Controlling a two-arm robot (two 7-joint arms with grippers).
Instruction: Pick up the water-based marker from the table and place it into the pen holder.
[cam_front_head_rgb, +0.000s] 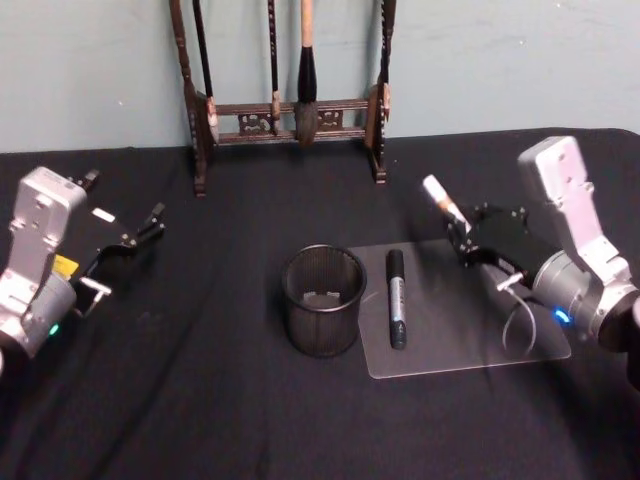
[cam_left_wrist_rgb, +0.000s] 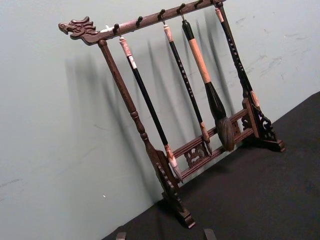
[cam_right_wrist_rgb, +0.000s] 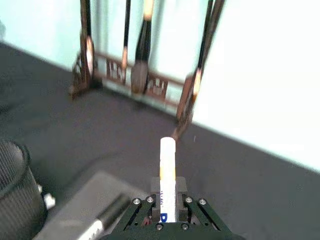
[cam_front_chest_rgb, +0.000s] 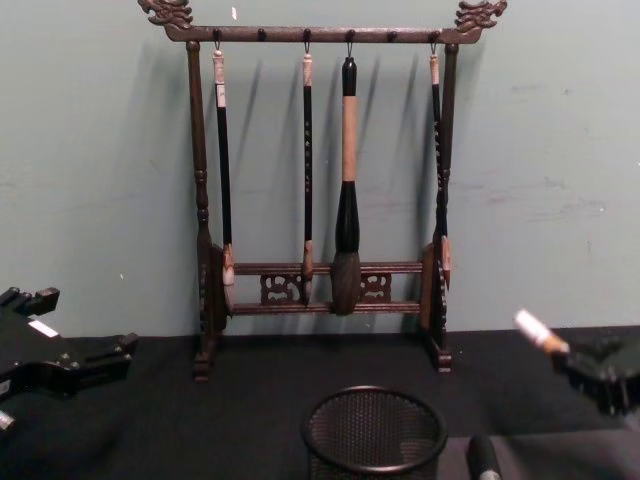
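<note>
Right claw: the right claw (cam_front_head_rgb: 463, 238) is at the right, raised above the far right corner of the clear mat (cam_front_head_rgb: 460, 335), and is clamped on the lower end of the marker.
Marker: the white marker (cam_front_head_rgb: 442, 200) with an orange band sticks out of that claw and points up and toward the far left. It is off the table (cam_front_head_rgb: 200, 400), to the right of the pen holder and well apart from it.
Pen holder: the black mesh pen holder (cam_front_head_rgb: 320, 325) stands upright in the middle, its wall just beside the left edge of the mat. I cannot tell what the pale patch at its bottom is.
Black pen: a black pen (cam_front_head_rgb: 396, 298) lies flat on the mat, just right of the holder and untouched.
Left claw: the left claw (cam_front_head_rgb: 122, 198) hangs at the far left with its fingers apart, holding nothing and well away from the work.
Brush rack: the brush rack (cam_front_head_rgb: 290, 120) stands at the far edge against the wall.
Done: by the look of it, the pickup is done.
Left to do: carry the marker leftward over the holder's mouth, tip it upright, lower it and let go.
</note>
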